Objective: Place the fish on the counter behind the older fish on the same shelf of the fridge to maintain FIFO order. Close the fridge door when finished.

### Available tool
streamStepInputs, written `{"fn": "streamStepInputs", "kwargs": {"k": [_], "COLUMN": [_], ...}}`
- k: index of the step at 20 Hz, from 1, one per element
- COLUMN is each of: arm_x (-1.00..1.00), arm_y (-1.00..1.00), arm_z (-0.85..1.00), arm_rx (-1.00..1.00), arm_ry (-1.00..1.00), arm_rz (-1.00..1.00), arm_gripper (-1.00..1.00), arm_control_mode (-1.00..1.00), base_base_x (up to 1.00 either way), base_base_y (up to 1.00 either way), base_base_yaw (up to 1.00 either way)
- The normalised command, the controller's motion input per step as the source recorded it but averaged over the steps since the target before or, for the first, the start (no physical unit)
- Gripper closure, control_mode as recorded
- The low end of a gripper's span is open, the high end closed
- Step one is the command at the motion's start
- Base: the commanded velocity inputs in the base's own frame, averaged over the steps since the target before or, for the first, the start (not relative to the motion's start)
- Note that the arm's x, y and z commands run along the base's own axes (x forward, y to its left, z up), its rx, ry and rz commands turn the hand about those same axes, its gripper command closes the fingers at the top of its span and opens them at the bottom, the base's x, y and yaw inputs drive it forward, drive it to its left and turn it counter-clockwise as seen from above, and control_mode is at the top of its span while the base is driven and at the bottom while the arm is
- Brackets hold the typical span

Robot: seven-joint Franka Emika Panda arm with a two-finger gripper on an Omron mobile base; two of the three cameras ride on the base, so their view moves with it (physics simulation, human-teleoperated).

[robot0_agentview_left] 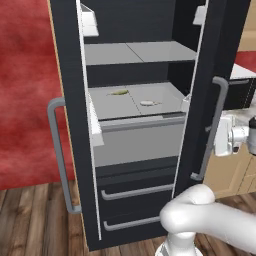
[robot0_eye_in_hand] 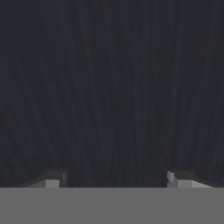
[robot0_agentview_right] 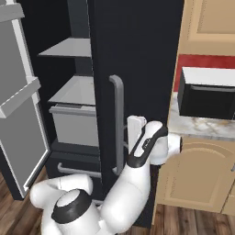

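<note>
The fridge (robot0_agentview_left: 137, 30) stands with both doors swung open. On the shelf (robot0_agentview_left: 120, 109) above the wide grey drawer lies the slender olive-yellow fish (robot0_agentview_left: 118, 92), towards the back left. The pale oval older fish (robot0_agentview_left: 148, 103) lies nearer the front right, apart from it. My gripper (robot0_agentview_left: 214, 137) is at the outer face of the right door (robot0_agentview_left: 210, 60), beside its grey bar handle (robot0_agentview_left: 216, 125). In the hand view the gripper (robot0_eye_in_hand: 116, 179) faces the dark door panel up close, fingertips (robot0_eye_in_hand: 52, 180) wide apart and open with nothing between them. From the right base view the gripper (robot0_agentview_right: 130, 131) sits against the door beside the handle (robot0_agentview_right: 119, 124).
The left door (robot0_agentview_left: 70, 100) juts out towards me with its own handle (robot0_agentview_left: 57, 150). Two bottom drawers (robot0_agentview_left: 135, 192) sit below. The counter (robot0_agentview_right: 197, 126) carries a black microwave (robot0_agentview_right: 206, 94), over wooden cabinets (robot0_agentview_right: 193, 179). A red wall (robot0_agentview_left: 25, 90) lies left.
</note>
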Motion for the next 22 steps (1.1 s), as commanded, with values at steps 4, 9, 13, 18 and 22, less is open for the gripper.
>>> {"fn": "streamStepInputs", "kwargs": {"k": [4,9,13,18,22], "arm_x": [0.48,0.43,0.53,0.56,0.54], "arm_y": [0.47,0.3,0.06,0.0,0.0], "arm_z": [0.28,0.23,0.19,0.11,0.01], "arm_rx": [-0.05,-0.05,-0.03,-0.02,-0.01], "arm_ry": [0.0,0.0,0.0,0.01,0.01], "arm_rz": [-0.14,-0.2,-0.24,-0.24,-0.25], "arm_gripper": [-1.0,-1.0,-1.0,-1.0,-1.0], "arm_control_mode": [-1.0,-1.0,-1.0,-1.0,-1.0], "base_base_x": [0.0,0.0,0.0,0.0,0.0], "base_base_y": [0.0,0.0,0.0,0.0,0.0], "base_base_yaw": [0.0,0.0,0.0,0.0,0.0]}}
